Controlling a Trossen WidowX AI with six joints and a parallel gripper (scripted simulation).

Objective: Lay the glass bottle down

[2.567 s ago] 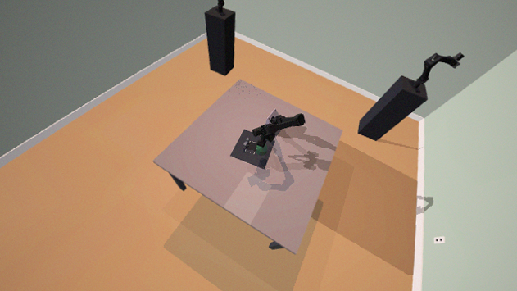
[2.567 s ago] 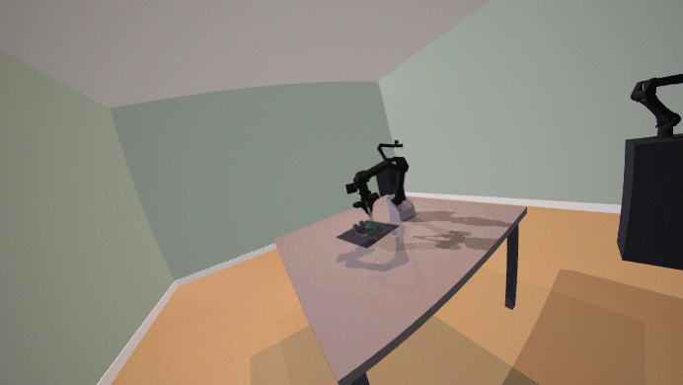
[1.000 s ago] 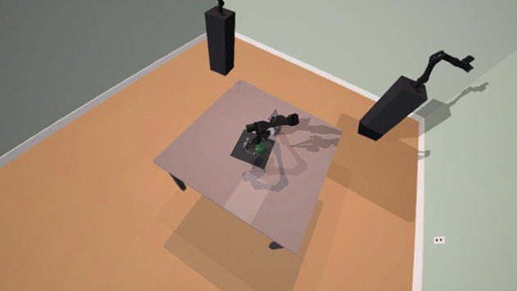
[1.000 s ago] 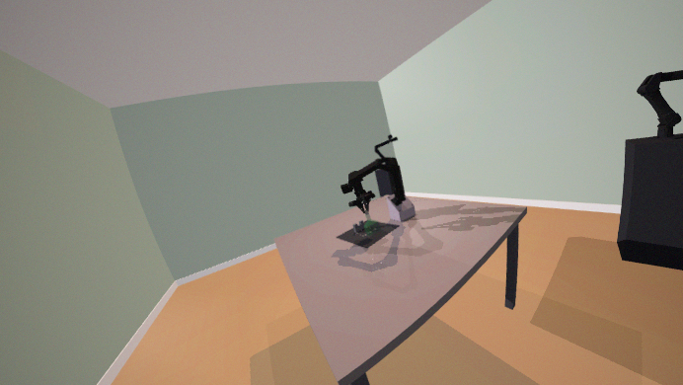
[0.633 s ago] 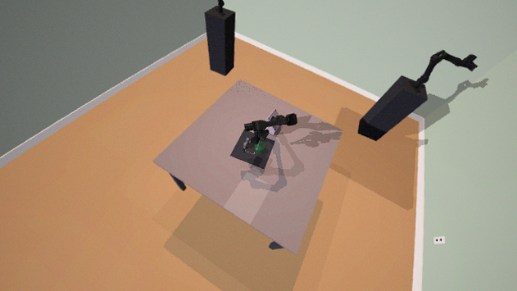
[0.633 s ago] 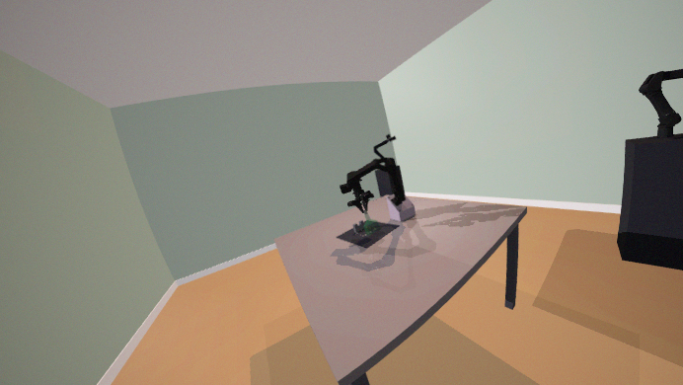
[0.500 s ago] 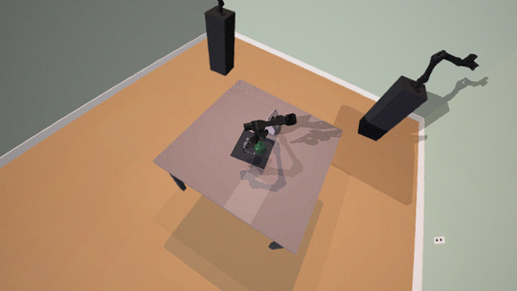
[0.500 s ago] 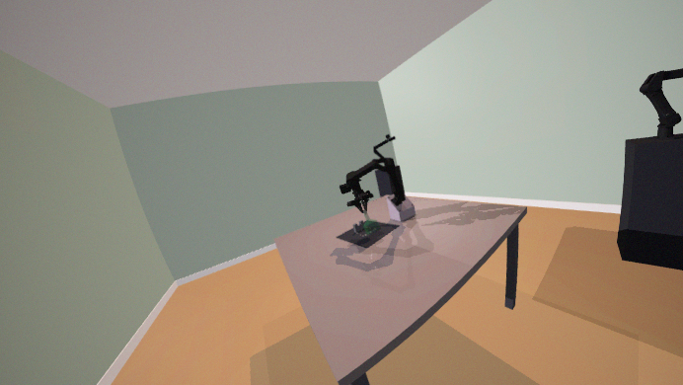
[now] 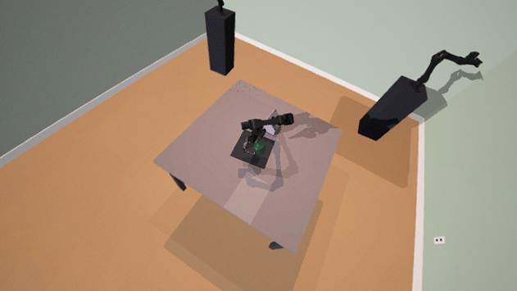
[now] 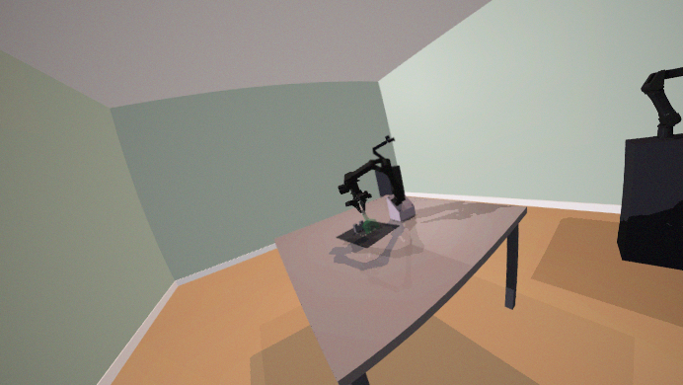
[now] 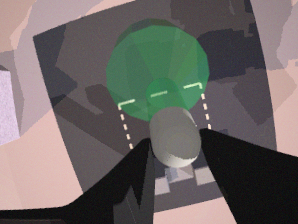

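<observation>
- Holding the glass bottle (image 9: 259, 146) (image 10: 371, 226) (image 11: 155, 60) by its pale neck end, with the gripper (image 9: 255, 140) (image 10: 362, 210) (image 11: 176, 140) closed on it, one finger on either side in the lower half of the wrist frame.
- Counting as done, by judgement: the grasp, and the carrying to the dark mat (image 9: 237, 153) (image 10: 367, 243) (image 11: 70, 100) on the desk (image 9: 204, 147) (image 10: 395, 296) (image 11: 30, 175).
- Showing the green body at upper centre of the wrist frame, over the far end of the dashed outline (image 11: 124, 120) and largely beyond it; not lying inside yet.
- Leaning rather than lying: neck up toward the gripper, body low and to the right of it in the exterior view. Hard to tell about full contact between base and mat.
- Leaving the grey U-shaped rest (image 9: 245, 146) (image 10: 358, 228) (image 11: 204, 176) unused, at bottom centre of the wrist frame, well below the raised neck.
- Probably midway through the laying-down, the most delicate part.
- Still to do: tip further, bring the neck down into the rest, settle the body within the dashes, and only then open and back off.
- Best to go slowly; at risk of slipping, rolling or knocking against the rest, and so of breaking.
</observation>
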